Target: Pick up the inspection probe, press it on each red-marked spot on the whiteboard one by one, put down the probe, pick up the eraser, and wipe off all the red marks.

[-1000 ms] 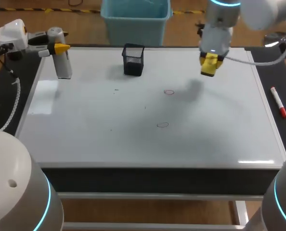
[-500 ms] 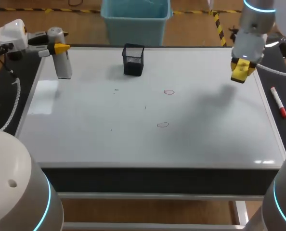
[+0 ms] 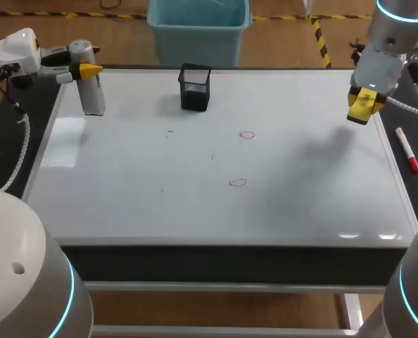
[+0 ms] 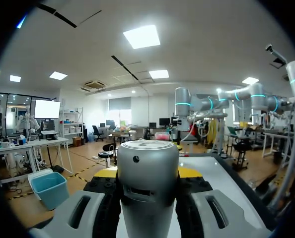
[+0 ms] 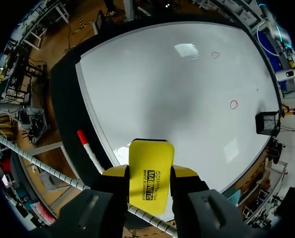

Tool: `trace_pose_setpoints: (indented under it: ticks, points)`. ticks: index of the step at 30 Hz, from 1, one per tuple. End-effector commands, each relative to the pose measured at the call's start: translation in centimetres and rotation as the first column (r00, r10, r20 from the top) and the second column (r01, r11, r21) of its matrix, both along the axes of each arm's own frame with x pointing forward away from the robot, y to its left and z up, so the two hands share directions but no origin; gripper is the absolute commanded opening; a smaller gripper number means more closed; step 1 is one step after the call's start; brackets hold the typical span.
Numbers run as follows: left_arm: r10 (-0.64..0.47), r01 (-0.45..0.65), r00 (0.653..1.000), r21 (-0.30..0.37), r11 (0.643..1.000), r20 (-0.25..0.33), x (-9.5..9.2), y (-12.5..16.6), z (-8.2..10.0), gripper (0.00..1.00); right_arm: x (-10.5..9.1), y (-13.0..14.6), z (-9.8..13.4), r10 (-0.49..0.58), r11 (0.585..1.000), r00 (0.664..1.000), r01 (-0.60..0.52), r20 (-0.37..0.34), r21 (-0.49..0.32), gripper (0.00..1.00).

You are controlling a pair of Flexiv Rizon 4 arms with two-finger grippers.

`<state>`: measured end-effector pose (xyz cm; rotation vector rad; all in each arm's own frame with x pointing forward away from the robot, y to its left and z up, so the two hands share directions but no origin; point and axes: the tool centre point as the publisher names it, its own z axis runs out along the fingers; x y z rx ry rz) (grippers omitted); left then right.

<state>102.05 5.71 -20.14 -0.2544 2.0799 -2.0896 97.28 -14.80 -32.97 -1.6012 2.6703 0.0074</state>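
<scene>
- While the left arm has kept still at the far-left corner of the whiteboard (image 3: pixel 124 197), the right arm has swung sideways in the last second. It went from above the far right part of the board out to its far-right edge.
- The right tool (image 3: pixel 362 107) now hangs over that edge, clamped on the yellow eraser (image 5: pixel 151 171). The eraser stands out flat between the two fingers and is clear of the board.
- That sweep took the eraser away from the marks, not onto them. The far red ring (image 3: pixel 247 134) and the near red ring (image 3: pixel 238 182) sit about the middle of the board as before, unsmeared and well apart from the eraser.
- The left tool (image 3: pixel 89 72) is closed on the inspection probe (image 4: pixel 147 178), its fingers pressed against both sides of the grey barrel. The probe stands upright at the board's corner and has not budged.
- To my eye the wiping step is in hand but not begun. The right arm would have to come back toward the middle and lower the eraser flat onto each ring.
- I can't tell whether this move outward is a wind-up or a retreat.
- A red marker pen (image 3: pixel 407 149) lies on the dark surface just beside the board's right edge, near the right tool.
- The black mesh cup (image 3: pixel 194 87) stands at the far edge. Neither it nor the pen has shifted.
</scene>
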Motion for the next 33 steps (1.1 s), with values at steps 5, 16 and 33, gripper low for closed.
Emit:
trace_pose_setpoints:
  ticks: [5,16,33]
  points:
    - [0.004,-0.004,1.0,0.001,1.0,0.001,-0.1,-0.1,0.1,0.0,-0.1,-0.1,0.1,0.002,1.0,1.0,-0.002,0.001,-0.002,0.0]
    - [-0.145,0.144,0.989,0.04,0.989,0.022,-2.6,-6.0,0.3,0.0,-0.1,-0.1,0.1,0.002,1.0,1.0,-0.002,0.001,-0.002,0.0]
    - [-0.46,0.46,0.887,-0.001,0.888,0.036,-7.9,-21.8,-0.4,0.0,-0.1,-0.1,0.1,0.002,1.0,1.0,-0.002,0.001,-0.002,0.0]
